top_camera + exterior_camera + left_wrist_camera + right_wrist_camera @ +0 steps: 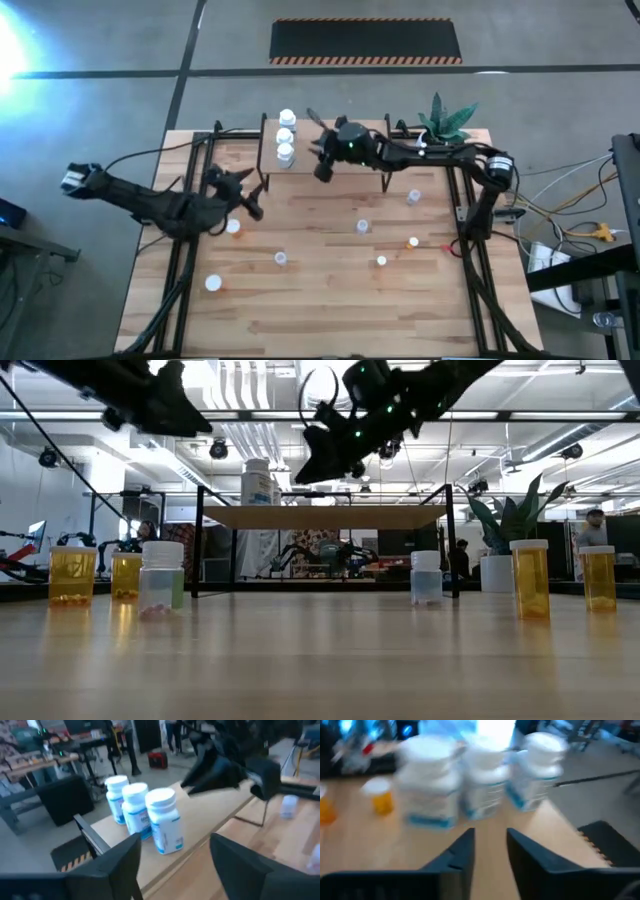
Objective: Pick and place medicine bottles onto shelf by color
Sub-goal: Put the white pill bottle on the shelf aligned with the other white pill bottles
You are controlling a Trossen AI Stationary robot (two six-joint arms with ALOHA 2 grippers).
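Observation:
The shelf [340,150] stands at the table's far middle, with three white medicine bottles [285,136] upright in a row on its left end [150,817] [480,785]. More bottles, orange and pale, stand scattered on the table [363,226] [529,578]. My right gripper [322,168] [490,852] hovers over the shelf just right of the white bottles, its fingers a little apart with nothing between them. My left gripper [250,200] [175,865] hangs open and empty above the table, left of and nearer than the shelf.
A potted green plant [447,118] stands at the far right corner. Black frame rails [470,250] run along both table sides. An orange bottle [232,227] stands just below my left gripper. The near half of the table holds only a few bottles [213,283].

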